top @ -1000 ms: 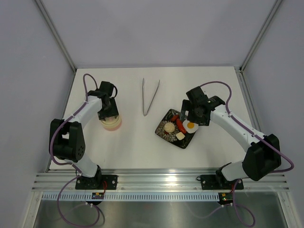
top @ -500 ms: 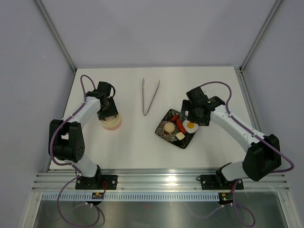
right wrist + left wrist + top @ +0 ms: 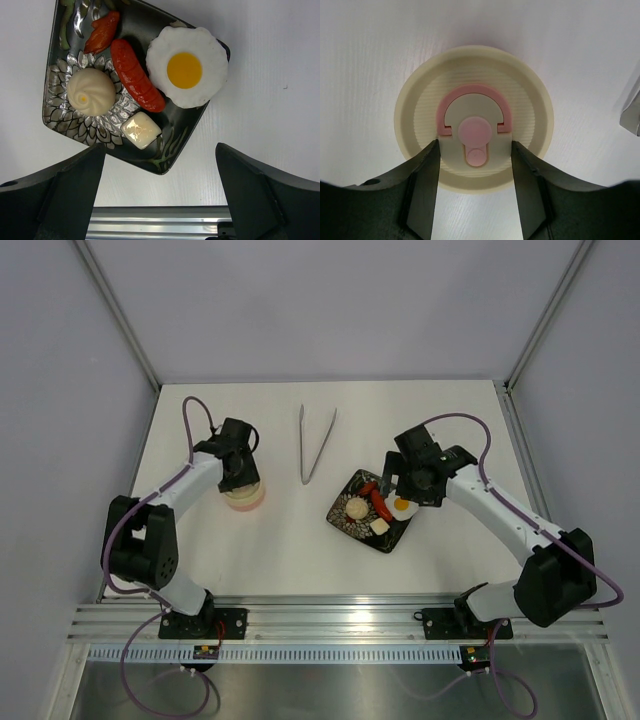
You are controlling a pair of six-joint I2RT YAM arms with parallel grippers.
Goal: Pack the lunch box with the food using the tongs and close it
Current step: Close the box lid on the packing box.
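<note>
While the top view hides the lunch box [image 3: 525,100] lid, the wrist view shows left pincer [image 3: 475,144] straddling it, grip unclear; right pincer [image 3: 160,148] spread over food [image 3: 185,67].

There are two pincers: the left pincer [image 3: 475,147] and the right pincer [image 3: 157,150], each with two fingers.

Directly under the left pincer, between its fingers, sits one lunch box [image 3: 530,115]. It carries one lid [image 3: 475,70], which has two pink parts [image 3: 472,95].

Under the right pincer lies one black square plate [image 3: 60,110] holding five food pieces:
- one fried egg [image 3: 186,67]
- one red sausage [image 3: 136,75]
- one orange carrot piece [image 3: 102,31]
- one pale round bun [image 3: 91,98]
- one pale cube [image 3: 141,130]

On the table between the two pincers, clear of both, lies one pair of metal tongs [image 3: 304,455] with two thin arms.
</note>
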